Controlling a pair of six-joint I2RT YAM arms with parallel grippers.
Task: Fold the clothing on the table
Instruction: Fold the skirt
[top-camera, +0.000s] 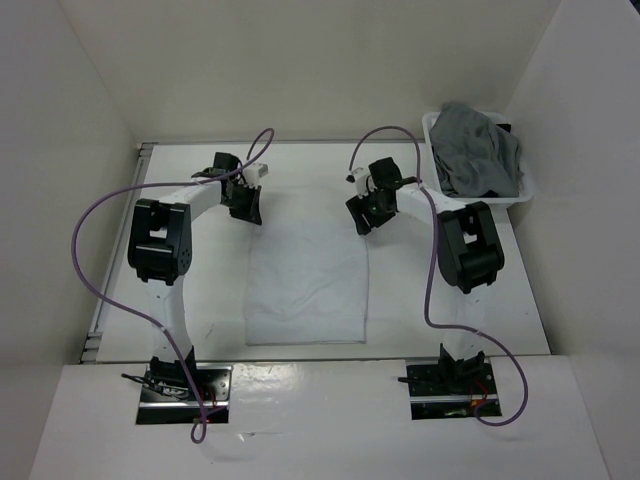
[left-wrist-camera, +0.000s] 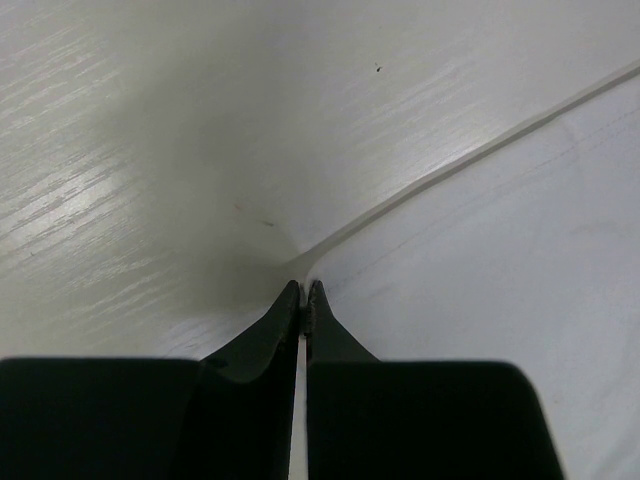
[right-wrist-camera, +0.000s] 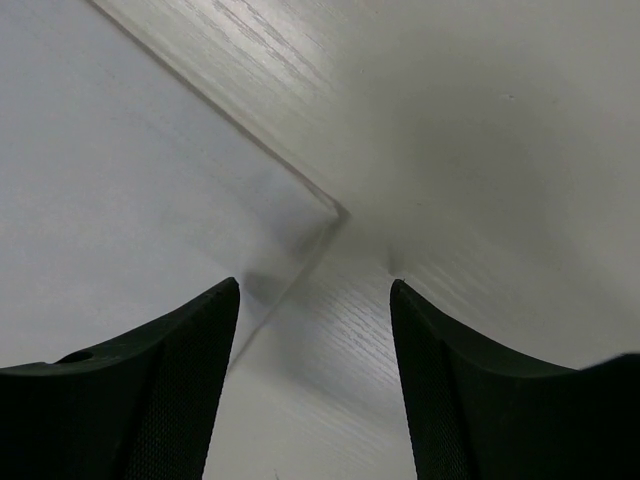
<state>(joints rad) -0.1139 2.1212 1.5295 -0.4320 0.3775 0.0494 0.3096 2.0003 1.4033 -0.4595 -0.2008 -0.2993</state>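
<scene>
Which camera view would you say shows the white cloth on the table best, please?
Top external: the whole white cloth lies flat, its full outline visible. Each wrist view shows only one corner of it.

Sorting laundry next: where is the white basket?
Top view: the white basket, holding grey clothes, sits at the table's far right corner, beside the right arm.

- The flat garment (top-camera: 305, 285) lies spread on the middle of the tabletop (top-camera: 215, 300).
- The left hand (top-camera: 250, 207) sits at the garment's far left corner, the right hand (top-camera: 362, 218) at its far right corner.
- A basket (top-camera: 431, 128) stands on the tabletop's far right corner, behind and to the right of the right hand.
- A heap of clothing (top-camera: 478, 150) lies in the basket.
</scene>
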